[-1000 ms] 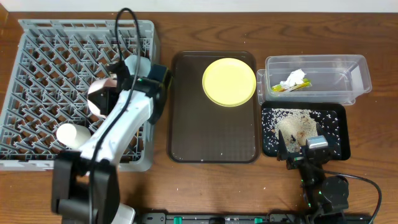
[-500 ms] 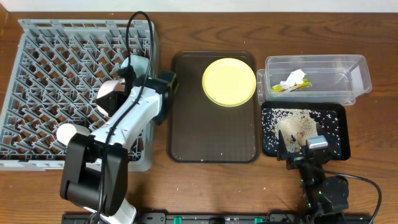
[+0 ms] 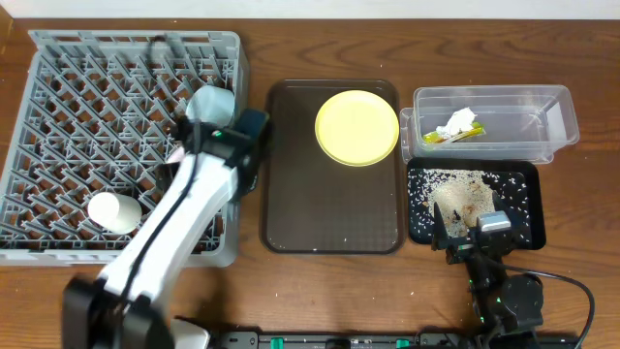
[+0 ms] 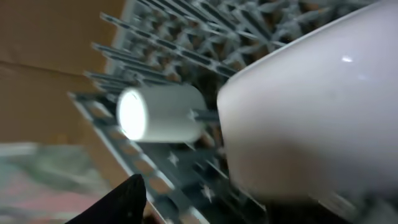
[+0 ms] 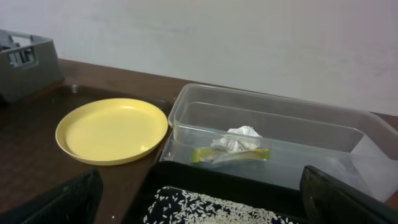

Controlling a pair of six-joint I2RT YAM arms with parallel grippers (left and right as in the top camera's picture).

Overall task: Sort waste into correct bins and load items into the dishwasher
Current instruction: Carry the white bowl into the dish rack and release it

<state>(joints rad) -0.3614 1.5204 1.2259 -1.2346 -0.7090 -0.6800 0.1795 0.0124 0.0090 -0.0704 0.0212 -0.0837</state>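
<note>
Only snack wrapper, print unreadable

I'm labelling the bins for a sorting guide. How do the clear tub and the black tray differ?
The clear tub is see-through with tall walls; the black tray is opaque and shallow. The clear tub holds crumpled paper and a snack wrapper; the black tray holds rice-like scraps. Both are rectangular, similar in footprint, and sit side by side.

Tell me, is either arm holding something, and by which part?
Right gripper: open, empty. Left gripper is close to the white bowl; whether it grips cannot be told.
</note>
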